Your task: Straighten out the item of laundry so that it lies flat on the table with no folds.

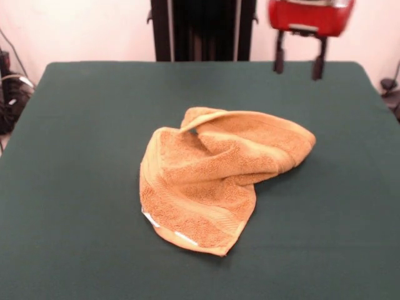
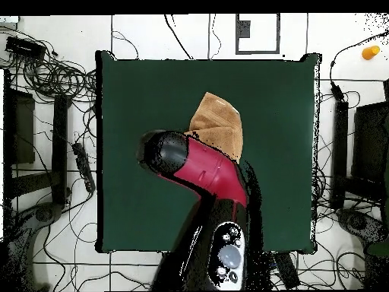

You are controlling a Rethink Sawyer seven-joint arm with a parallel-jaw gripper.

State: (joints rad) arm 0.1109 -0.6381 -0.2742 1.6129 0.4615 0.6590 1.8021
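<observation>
The towel (image 1: pixel 215 184) lies crumpled near the middle of the green tabletop (image 1: pixel 75 187), its near part fairly flat with a white tag (image 1: pixel 150 219) at the hem, its far part rolled over to one side. A good move is probably to pinch that folded far layer and draw it outward until it unrolls. Beside it, the gripper (image 1: pixel 299 62) hangs high above the tabletop's middle, spread and empty. Nothing else sits on the cloth; cables lie off the sides.
</observation>
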